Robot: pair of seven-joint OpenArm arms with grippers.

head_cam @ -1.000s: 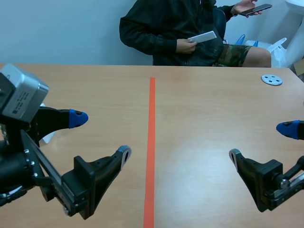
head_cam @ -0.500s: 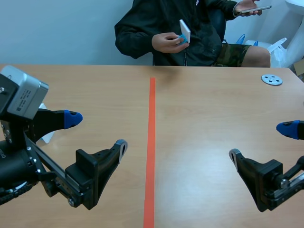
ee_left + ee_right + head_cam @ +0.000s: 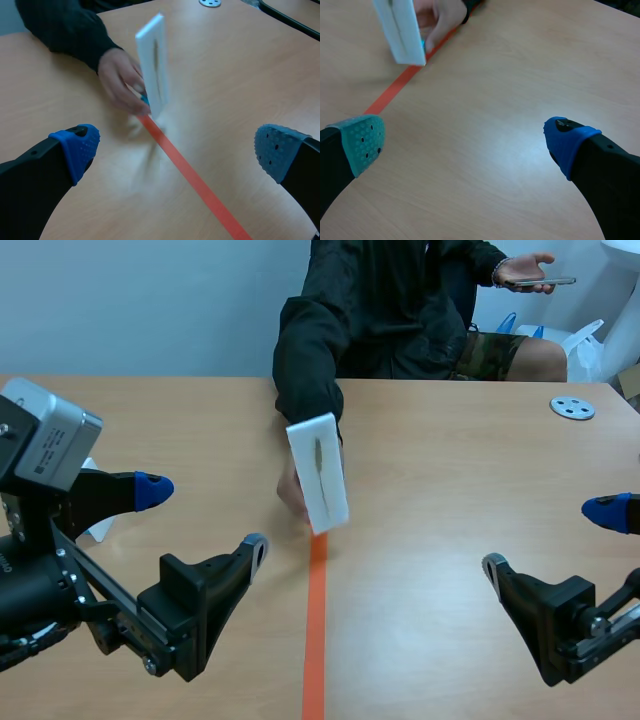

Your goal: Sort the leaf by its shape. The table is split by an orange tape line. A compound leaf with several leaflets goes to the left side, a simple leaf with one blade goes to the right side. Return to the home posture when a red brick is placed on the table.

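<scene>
A person's hand [image 3: 119, 89] has come in from the far edge and stands a white card [image 3: 327, 498] on the tape line [image 3: 314, 640] mid-surface. Its leaf [image 3: 318, 462] looks single-bladed, so likely right-side. Left claw [image 3: 208, 519] and right claw [image 3: 546, 539] sit spread, empty.

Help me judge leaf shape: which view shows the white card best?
Scene view: the white card faces the camera, showing one slender dark mark. The left wrist view sees it at a slant, blurred; the right wrist view shows only part of it.

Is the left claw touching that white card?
Apart. The left wrist view shows bare table between the left gripper and the white card.
</scene>
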